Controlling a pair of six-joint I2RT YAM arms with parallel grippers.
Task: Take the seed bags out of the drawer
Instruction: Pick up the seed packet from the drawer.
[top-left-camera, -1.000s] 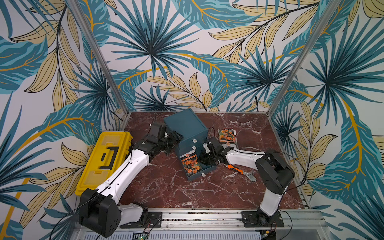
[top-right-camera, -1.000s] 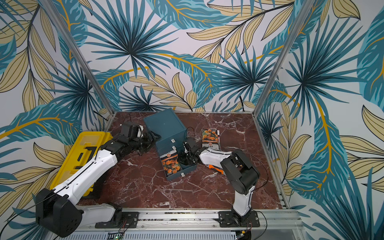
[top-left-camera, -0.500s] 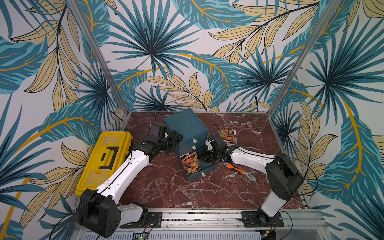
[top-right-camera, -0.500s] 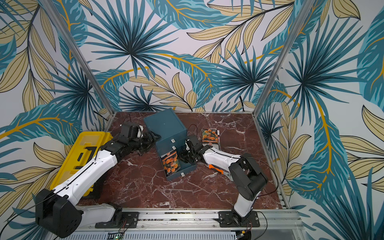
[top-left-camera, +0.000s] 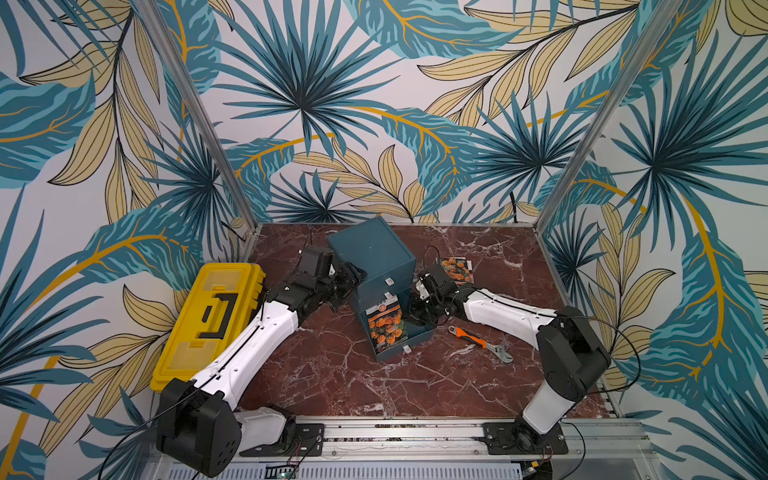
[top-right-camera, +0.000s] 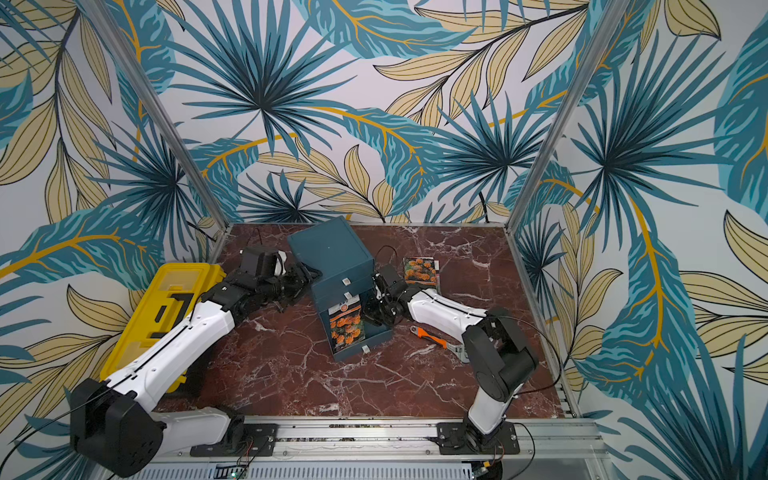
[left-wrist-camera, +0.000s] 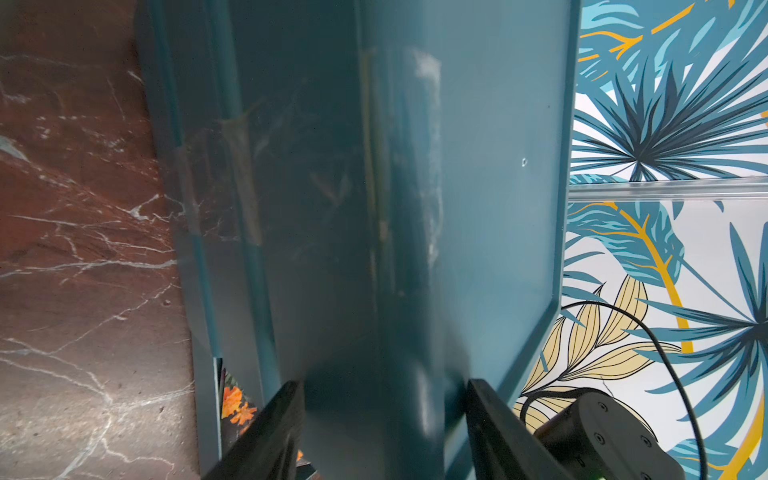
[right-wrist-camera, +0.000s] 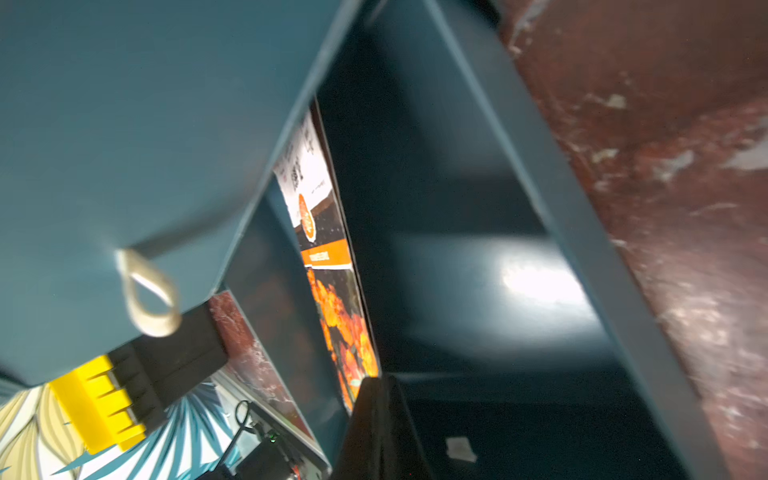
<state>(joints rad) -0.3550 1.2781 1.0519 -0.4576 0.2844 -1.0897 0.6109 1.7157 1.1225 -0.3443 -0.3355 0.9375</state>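
**Closed gripper meets seed bag in open drawer**

A teal cabinet (top-left-camera: 372, 253) stands toward the back of the red marbled tabletop (top-left-camera: 332, 374), its bottom drawer (top-left-camera: 419, 338) pulled out toward the front. A seed bag (top-left-camera: 384, 328), printed with orange blooms under a white band, sits inside the drawer along the wall farther from the right arm. In the right wrist view it leans up against that wall. The right gripper (top-left-camera: 415, 318) dips into the drawer's bare half with its jaws closed, its tip meeting the bag's lower edge. Whether it pinches the bag cannot be told. On the cabinet's opposite side, the left gripper (left-wrist-camera: 382, 415) is set against the cabinet wall, its fingers (left-wrist-camera: 270, 428) partly apart and clasping nothing. A second seed bag (top-left-camera: 457, 266) lies flat on the tabletop just beside the cabinet, behind the right arm. An orange-handled wrench (top-left-camera: 478, 338) lies near the drawer's front corner. A yellow toolbox (top-left-camera: 212, 320) sits well apart from the cabinet, past the left arm.
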